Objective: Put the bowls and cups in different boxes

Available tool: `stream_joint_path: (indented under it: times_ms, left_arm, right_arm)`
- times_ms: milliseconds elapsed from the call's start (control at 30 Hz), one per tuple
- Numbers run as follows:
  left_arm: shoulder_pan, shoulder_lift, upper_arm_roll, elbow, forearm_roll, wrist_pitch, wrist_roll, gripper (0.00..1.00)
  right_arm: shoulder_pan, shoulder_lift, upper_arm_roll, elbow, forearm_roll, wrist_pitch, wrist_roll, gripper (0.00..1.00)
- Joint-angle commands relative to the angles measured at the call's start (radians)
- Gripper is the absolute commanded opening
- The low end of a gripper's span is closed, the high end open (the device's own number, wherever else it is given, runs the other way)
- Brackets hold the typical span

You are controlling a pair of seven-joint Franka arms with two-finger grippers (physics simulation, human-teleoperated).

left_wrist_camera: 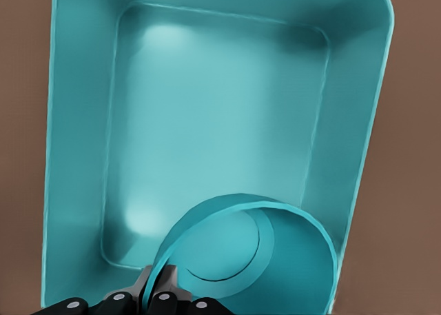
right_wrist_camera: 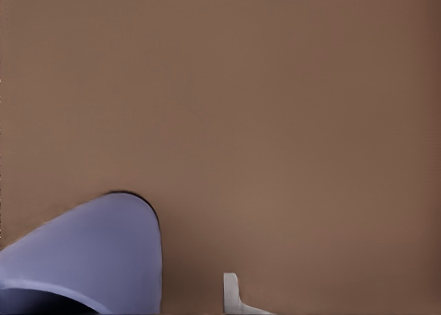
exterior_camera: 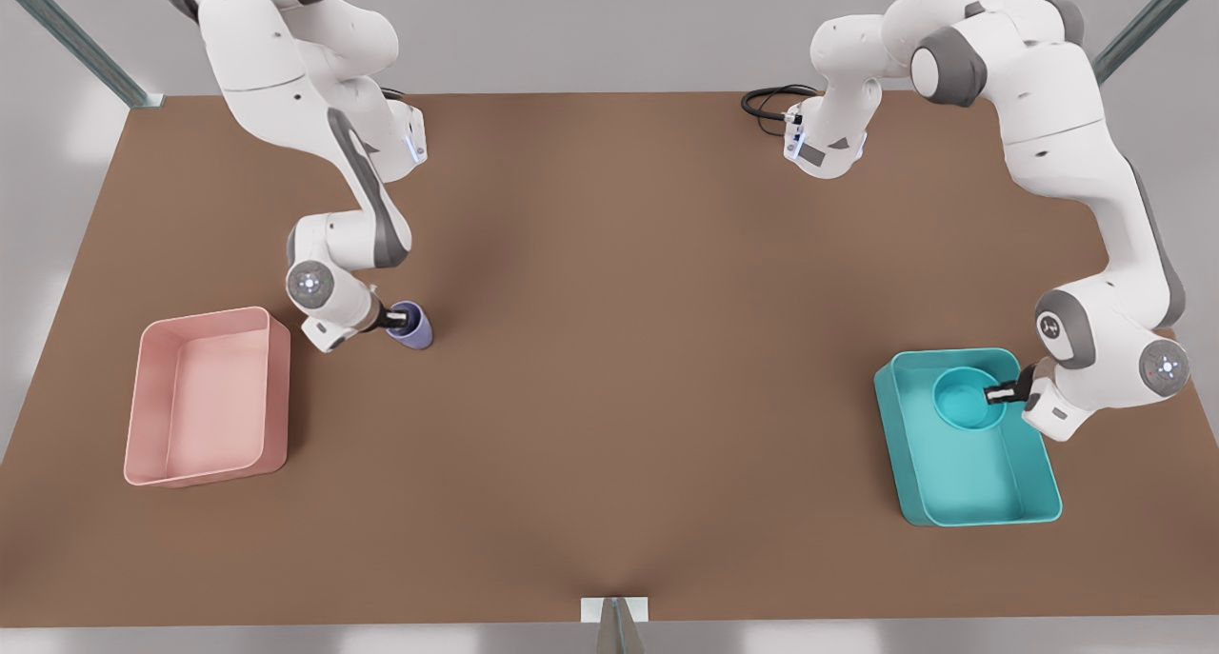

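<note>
Two sortings are under way at once. One small glossy teal bowl (exterior_camera: 965,397), wide and shallow, hangs over the far end of the rectangular teal plastic tray (exterior_camera: 971,445); whether it touches the floor of that tray I cannot tell. The left pincer (exterior_camera: 1000,394) is clenched on the bowl's rim, one finger inside and one outside, as the left wrist view shows with the bowl (left_wrist_camera: 241,260) and tray (left_wrist_camera: 76,143) below it. Judging by this, the bowl's step is nearly done: the next move calls for lowering if any gap remains, then letting go.

One small lavender tapered cup (exterior_camera: 411,325) sits well apart from that tray, across the brown table (exterior_camera: 609,349), just beside the pale pink plastic tray (exterior_camera: 205,397) but outside it. The right pincer (exterior_camera: 398,322) is open at the cup's rim, not yet gripping it. Its next move, I judge, is to close on the rim, before any carry over the pink wall.

The cup rests on the table. In the right wrist view the cup (right_wrist_camera: 96,253) is cut off at the frame edge.
</note>
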Motion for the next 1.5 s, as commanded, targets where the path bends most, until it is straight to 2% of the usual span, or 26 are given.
stream_joint_path:
  times_ms: [0,33,67,133,167,200,233,267,300,333,367,467,533,567,600,633,667,800,967,1033,1167,1333,1367,1467]
  left_arm:
    - [0.009,0.027,0.000,-0.001,-0.002,0.099,-0.001,0.21]
    - [0.013,0.045,0.000,-0.001,-0.003,0.101,0.003,0.21]
    - [0.013,0.061,-0.002,-0.003,-0.026,0.101,0.006,0.21]
    - [0.015,0.084,-0.003,-0.004,-0.029,0.136,0.023,0.21]
    - [0.015,0.091,-0.005,-0.004,-0.029,0.136,0.023,0.45]
    - [0.016,0.090,-0.014,-0.004,-0.051,0.136,0.025,0.56]
    - [0.015,0.093,-0.015,-0.004,-0.051,0.138,0.023,0.56]
    - [0.015,0.096,-0.015,-0.004,-0.051,0.138,0.023,0.60]
    - [0.016,0.087,-0.015,-0.003,-0.045,0.130,0.025,0.78]
    - [0.021,0.012,-0.014,-0.004,-0.026,0.072,0.028,1.00]
    - [0.030,-0.083,-0.012,-0.004,0.075,-0.026,0.017,1.00]
    - [-0.025,-0.260,-0.040,-0.003,0.100,-0.256,-0.024,1.00]
    - [-0.059,-0.383,-0.184,0.003,0.201,-0.385,-0.096,1.00]
    - [-0.095,-0.393,-0.199,0.057,0.199,-0.457,-0.093,1.00]
    - [-0.102,-0.361,-0.213,0.173,0.192,-0.549,-0.090,1.00]
    - [-0.105,-0.361,-0.230,0.198,0.193,-0.565,-0.090,1.00]
    - [-0.103,-0.361,-0.259,0.200,0.196,-0.565,-0.090,1.00]
    - [-0.102,-0.370,-0.316,0.207,0.232,-0.617,-0.096,1.00]
    - [-0.099,-0.373,-0.318,0.213,0.236,-0.623,-0.096,1.00]
    - [-0.097,-0.372,-0.316,0.212,0.236,-0.622,-0.096,1.00]
    - [-0.097,-0.372,-0.316,0.212,0.236,-0.623,-0.096,1.00]
    - [-0.094,-0.373,-0.316,0.212,0.235,-0.625,-0.098,1.00]
    - [-0.094,-0.372,-0.316,0.212,0.235,-0.623,-0.098,1.00]
    - [-0.094,-0.373,-0.316,0.212,0.235,-0.625,-0.100,1.00]
  right_arm:
    - [0.011,0.006,0.000,0.007,-0.007,0.005,-0.027,0.39]
    - [0.014,0.004,0.002,0.017,-0.007,-0.003,-0.026,0.25]
    - [0.017,0.004,0.000,0.028,-0.006,-0.012,-0.024,0.21]
    - [0.015,0.000,0.000,0.059,-0.004,-0.038,-0.024,0.21]
    - [0.003,-0.004,0.000,0.122,0.013,-0.112,-0.029,0.21]
    - [-0.021,-0.005,-0.003,0.203,0.066,-0.190,-0.093,0.21]
    - [-0.075,0.001,-0.004,0.309,0.083,-0.274,-0.170,0.21]
    - [-0.103,0.006,-0.009,0.372,0.082,-0.305,-0.245,0.21]
    - [-0.139,0.012,-0.012,0.407,0.067,-0.304,-0.329,0.21]
    - [-0.187,0.013,-0.012,0.444,0.063,-0.304,-0.421,0.21]
    - [-0.255,0.023,-0.012,0.465,0.063,-0.305,-0.510,0.21]
    - [-0.353,0.042,-0.024,0.590,0.025,-0.397,-0.613,0.21]
    - [-0.414,0.058,-0.024,0.611,0.002,-0.397,-0.633,0.21]
    - [-0.431,0.091,-0.026,0.625,0.001,-0.396,-0.632,0.21]
    - [-0.437,0.133,-0.032,0.645,0.002,-0.387,-0.629,0.21]
    - [-0.436,0.196,-0.038,0.683,-0.025,-0.382,-0.623,0.21]
    - [-0.443,0.285,-0.049,0.743,-0.030,-0.376,-0.630,0.21]
    - [-0.502,0.404,-0.047,0.763,-0.010,-0.252,-0.632,0.21]
    - [-0.497,0.449,-0.044,0.766,-0.001,-0.241,-0.612,0.21]
    - [-0.496,0.447,-0.043,0.763,-0.004,-0.247,-0.632,1.00]
    - [-0.494,0.409,-0.038,0.764,-0.007,-0.285,-0.632,1.00]
    - [-0.474,0.214,-0.036,0.766,-0.007,-0.603,-0.629,1.00]
    - [-0.453,0.182,-0.036,0.768,-0.004,-0.649,-0.610,0.98]
    - [-0.396,0.125,-0.036,0.774,-0.002,-0.730,-0.555,1.00]
